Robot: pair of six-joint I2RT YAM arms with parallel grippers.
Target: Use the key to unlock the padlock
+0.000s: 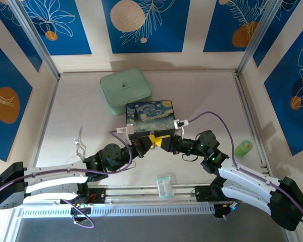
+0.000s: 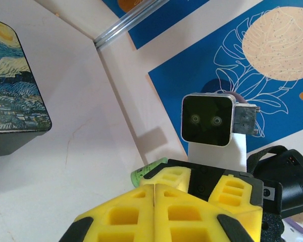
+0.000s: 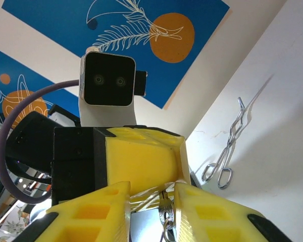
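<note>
Counted: two grippers, one starry-night box [image 1: 151, 117], one mint case [image 1: 125, 89], one green bottle [image 1: 243, 147], one clear packet [image 1: 165, 185], one pair of steel forceps [image 3: 233, 135]. The left gripper [image 1: 149, 143] and the right gripper [image 1: 162, 143] meet tip to tip just near of the box. The left gripper's fingers [image 2: 116, 217] are pressed together. The right gripper's fingers [image 3: 91, 212] stand a narrow gap apart. A small silvery ringed piece [image 3: 165, 212] sits in that gap beside one finger; whether it is the key or the padlock's shackle cannot be told, nor whether it is grasped.
</note>
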